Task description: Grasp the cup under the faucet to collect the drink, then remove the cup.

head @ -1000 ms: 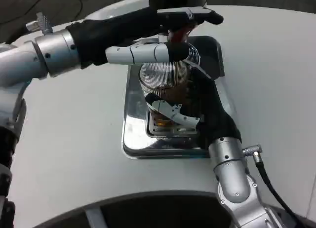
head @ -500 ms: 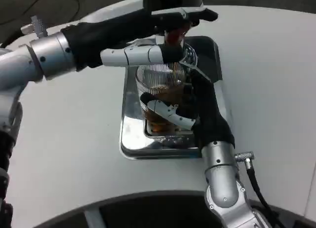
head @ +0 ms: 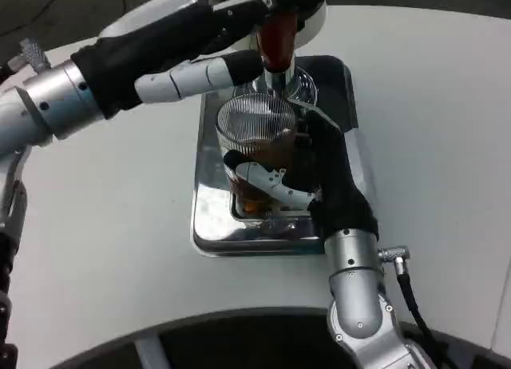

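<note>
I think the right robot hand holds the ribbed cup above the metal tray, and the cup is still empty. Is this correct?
Not quite. The head view shows brown drink already in the cup. The rest holds: the right robot hand grips it above the metal tray.

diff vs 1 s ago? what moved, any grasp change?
The left robot hand on the red tap handle has shifted up and to the picture's left, and the handle now shows more fully; some of that is camera shift. The right robot hand still grips the ribbed cup with brown drink, held above the metal drip tray under the faucet. The left hand is letting go of the tap handle.
</note>
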### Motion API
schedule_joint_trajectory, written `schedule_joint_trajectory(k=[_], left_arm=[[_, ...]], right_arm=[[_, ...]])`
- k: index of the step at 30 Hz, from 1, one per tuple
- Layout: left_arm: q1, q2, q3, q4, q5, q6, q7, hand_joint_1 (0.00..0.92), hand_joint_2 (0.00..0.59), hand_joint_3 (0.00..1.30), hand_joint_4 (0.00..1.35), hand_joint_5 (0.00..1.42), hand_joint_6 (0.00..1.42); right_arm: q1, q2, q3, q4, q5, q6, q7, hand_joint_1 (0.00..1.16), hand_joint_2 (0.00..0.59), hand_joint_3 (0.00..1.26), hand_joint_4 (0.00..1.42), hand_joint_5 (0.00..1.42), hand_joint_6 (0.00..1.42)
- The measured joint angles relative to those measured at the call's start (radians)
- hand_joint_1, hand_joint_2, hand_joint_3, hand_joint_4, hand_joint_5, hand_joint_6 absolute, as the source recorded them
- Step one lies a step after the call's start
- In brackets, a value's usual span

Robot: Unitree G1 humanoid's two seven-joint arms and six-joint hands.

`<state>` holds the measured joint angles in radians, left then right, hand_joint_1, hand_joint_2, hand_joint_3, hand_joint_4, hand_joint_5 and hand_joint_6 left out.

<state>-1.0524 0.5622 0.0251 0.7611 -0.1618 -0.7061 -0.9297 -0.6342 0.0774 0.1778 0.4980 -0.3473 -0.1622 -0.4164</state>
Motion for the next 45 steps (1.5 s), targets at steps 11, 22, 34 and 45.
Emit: schedule_joint_trajectory(k=[11,22,34,45], left_arm=[[0.033,-0.019,0.072,-0.144,-0.1,0.023,0.01,0.0,0.102,0.11,0.12,0.19,0.16],[0.157,-0.001,0.115,-0.279,-0.131,0.089,0.01,0.0,0.109,0.15,0.17,0.22,0.18],[0.284,0.028,0.186,-0.324,-0.148,0.13,0.047,0.0,0.114,0.16,0.18,0.23,0.18],[0.393,0.044,0.245,-0.383,-0.148,0.144,0.111,0.0,0.119,0.17,0.19,0.23,0.18]], right_arm=[[0.023,-0.001,-0.005,-0.046,-0.004,-0.001,-0.005,0.8,0.25,0.47,0.56,0.62,0.47],[0.057,-0.001,-0.016,-0.09,-0.007,0.007,-0.016,0.81,0.229,0.52,0.61,0.68,0.55],[0.1,0.0,-0.017,-0.15,-0.019,0.022,-0.031,0.84,0.217,0.58,0.66,0.76,0.65],[0.202,-0.012,-0.017,-0.294,-0.025,0.054,-0.02,0.85,0.186,0.67,0.79,0.91,0.83]])
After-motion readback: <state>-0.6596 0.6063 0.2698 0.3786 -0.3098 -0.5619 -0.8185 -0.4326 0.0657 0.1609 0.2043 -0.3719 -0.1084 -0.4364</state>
